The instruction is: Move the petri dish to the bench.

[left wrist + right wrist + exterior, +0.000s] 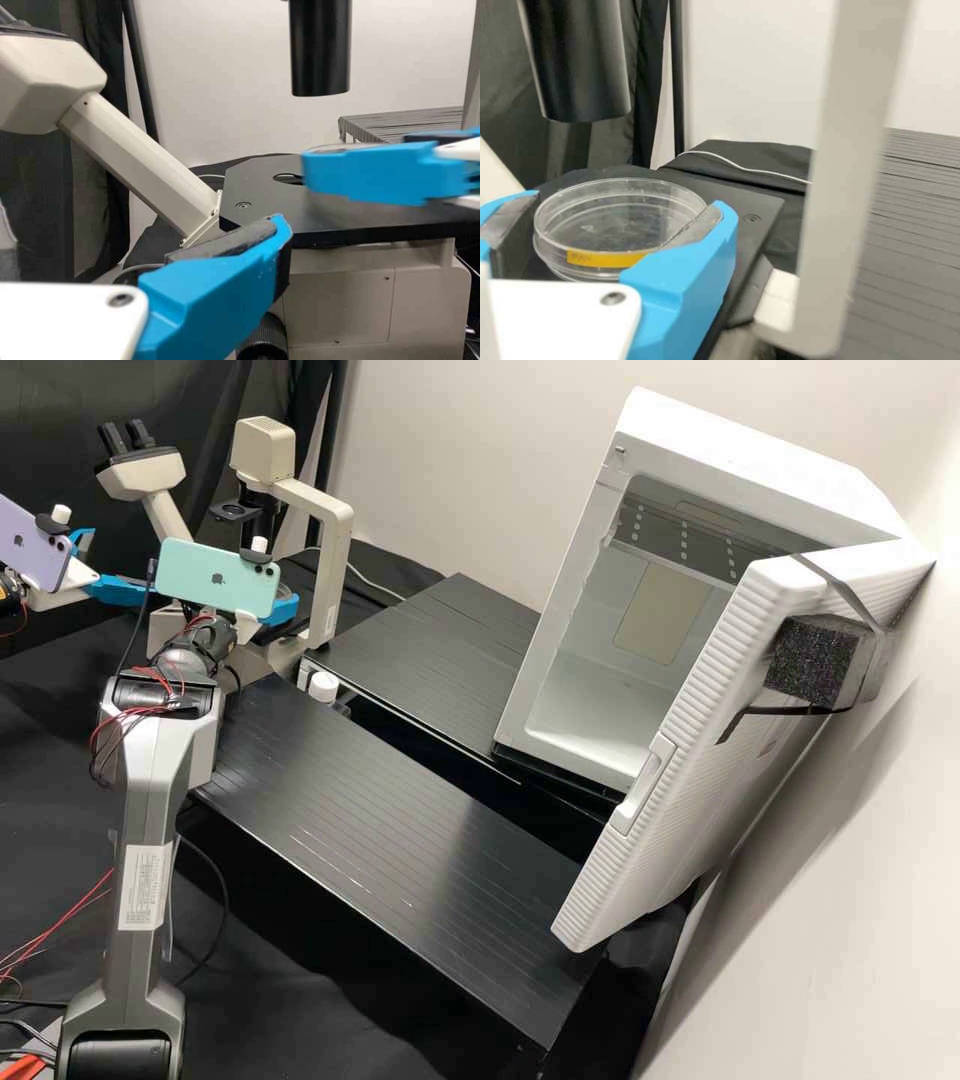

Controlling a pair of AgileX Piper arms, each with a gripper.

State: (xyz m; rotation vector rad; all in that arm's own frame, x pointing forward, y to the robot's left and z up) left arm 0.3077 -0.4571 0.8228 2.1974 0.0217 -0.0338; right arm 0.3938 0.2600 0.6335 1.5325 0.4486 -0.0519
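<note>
1 petri dish point(619, 217) w/ yellow label strip, at approx 10 o'clock in high view, pinched betw. fingers of R gripper point(287, 606) over the dark microscope stage point(352, 210). Fingers set a dish-width apart, pads against its sides; can't tell if its base touches the stage. Clear rims, contents unclear. Black cylinder point(581, 67) hangs above the stage. Microscope's pale upright post point(330, 570) stands close by R gripper, betw. dish & rear ribbed platform point(430, 650), so a tight edge there.

L gripper point(118, 565), also approx 10 o'clock but farther out: wide open, nothing held.

Rear platform at 11 o'clock; front ribbed platform point(400, 810) runs 8–9 to 5 o'clock, w/ a dark gap betw. the two. White-capped item point(323, 685) near that gap, 9–10 o'clock. White box point(560, 620) at 2 o'clock, door point(700, 690) wide open toward 3–4 o'clock; inside, pale walls & a beige rectangle point(660, 610).
</note>
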